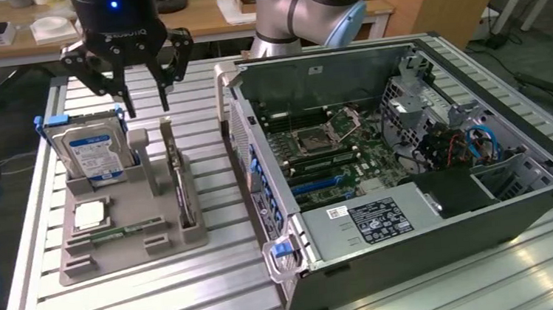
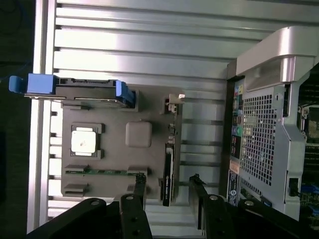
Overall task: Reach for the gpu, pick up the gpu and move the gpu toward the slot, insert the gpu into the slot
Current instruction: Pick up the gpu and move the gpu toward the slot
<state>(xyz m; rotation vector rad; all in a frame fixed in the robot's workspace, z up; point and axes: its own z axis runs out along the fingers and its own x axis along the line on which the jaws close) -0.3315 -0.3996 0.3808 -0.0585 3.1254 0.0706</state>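
The gripper (image 1: 144,99) is positioned above the grey fixture (image 1: 117,260), with its jaws spread wide and nothing between them. The gpu (image 1: 175,170) is seated on its long edge in a narrow groove of that fixture, on the side nearest the computer case (image 1: 391,227), with its pale bracket at the hard-drive end. This upright seating is judged to be deliberate: the upper edge of the card is presented to a grasp from above, and both flat faces are left free for the fingers. In the wrist view the gripper (image 2: 168,177) is aligned with the gpu (image 2: 169,159), which is seen edge-on, with one fingertip to either side and neither in contact with it. The jaw spread is evidently wide enough to clear the thickness of the card. The hard drive (image 1: 93,151) is stood upright in the same fixture, apart from the card. The processor (image 1: 89,214) is laid flat in its own recess and the memory stick (image 1: 125,230) is stood on its long edge in slotted holders, so that the approach is not obstructed by any neighbouring part. The case is laid on the table (image 1: 170,304) with its open side up, so that the motherboard (image 1: 321,151) is exposed to access from above. The pick-up is not yet done, and the card is untouched in its groove.
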